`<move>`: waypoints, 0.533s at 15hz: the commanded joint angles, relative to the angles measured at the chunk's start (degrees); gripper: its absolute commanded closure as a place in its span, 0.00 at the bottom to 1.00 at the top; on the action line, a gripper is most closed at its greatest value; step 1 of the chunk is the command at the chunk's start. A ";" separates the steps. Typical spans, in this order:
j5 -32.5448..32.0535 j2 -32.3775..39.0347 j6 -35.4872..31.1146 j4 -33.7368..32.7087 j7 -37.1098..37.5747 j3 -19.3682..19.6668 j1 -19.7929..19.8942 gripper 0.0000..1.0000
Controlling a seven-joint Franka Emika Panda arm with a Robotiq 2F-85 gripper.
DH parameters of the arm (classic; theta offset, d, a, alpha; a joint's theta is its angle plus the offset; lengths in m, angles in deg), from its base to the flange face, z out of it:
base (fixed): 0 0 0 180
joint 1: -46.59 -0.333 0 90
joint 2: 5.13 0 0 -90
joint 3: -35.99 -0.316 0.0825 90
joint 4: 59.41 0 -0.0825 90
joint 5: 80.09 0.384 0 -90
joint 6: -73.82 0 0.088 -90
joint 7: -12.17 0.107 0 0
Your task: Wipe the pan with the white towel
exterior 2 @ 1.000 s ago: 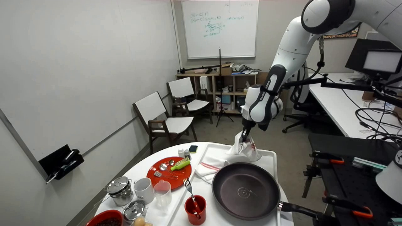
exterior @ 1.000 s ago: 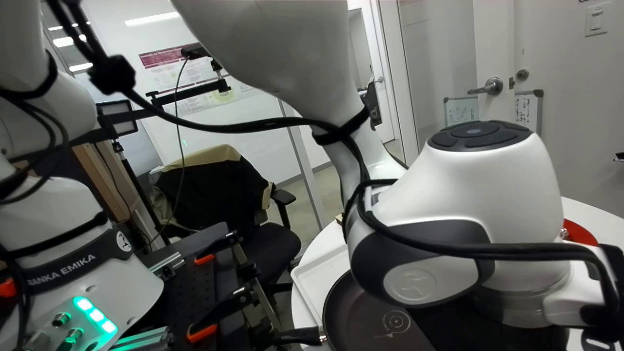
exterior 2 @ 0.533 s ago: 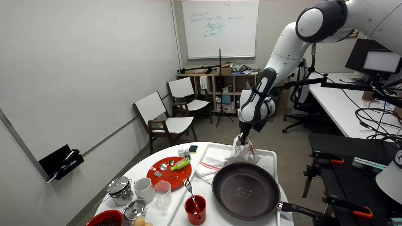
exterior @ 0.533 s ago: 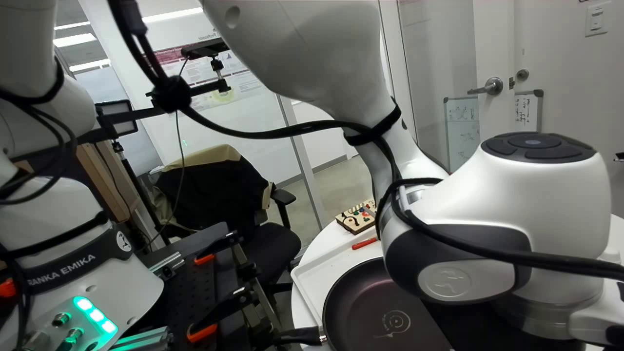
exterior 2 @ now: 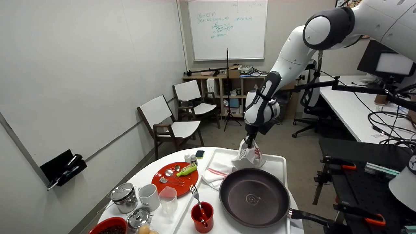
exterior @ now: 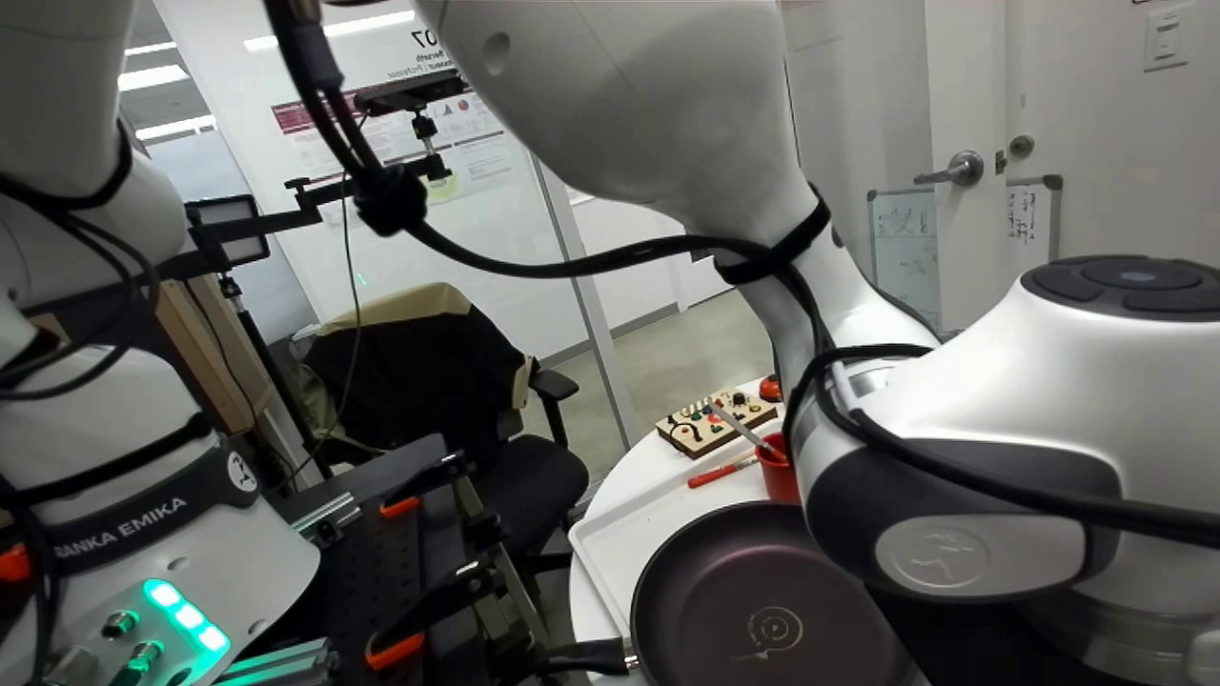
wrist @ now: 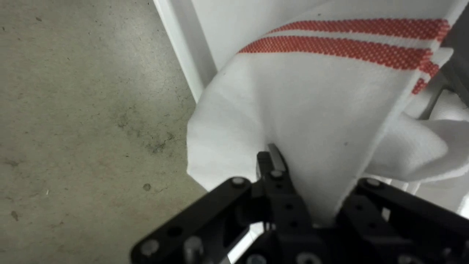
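Holds the white towel (exterior 2: 247, 160) pinched in the gripper (exterior 2: 249, 144) near the table edge (exterior 2: 175, 157), seemingly before wiping; should next press into the pan (exterior 2: 254, 199).

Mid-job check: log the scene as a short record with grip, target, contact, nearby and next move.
grip: black two-finger gripper, closed on white cloth towel with red stripes
target: round dark frying pan on white rectangular tray; no towel over its base
contact: towel against pan rim, cannot tell
nearby: red cup holding red-handled metal fork
next move: probably carry towel over pan, then lower it
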 commanded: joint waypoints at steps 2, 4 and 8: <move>1.88 1.48 1.68 -2.94 0.16 1.13 -1.94 0.97; 1.61 0.89 0.26 -1.40 -0.98 0.80 -1.29 0.89; 1.62 1.19 0.26 -1.72 -0.96 0.87 -1.46 0.89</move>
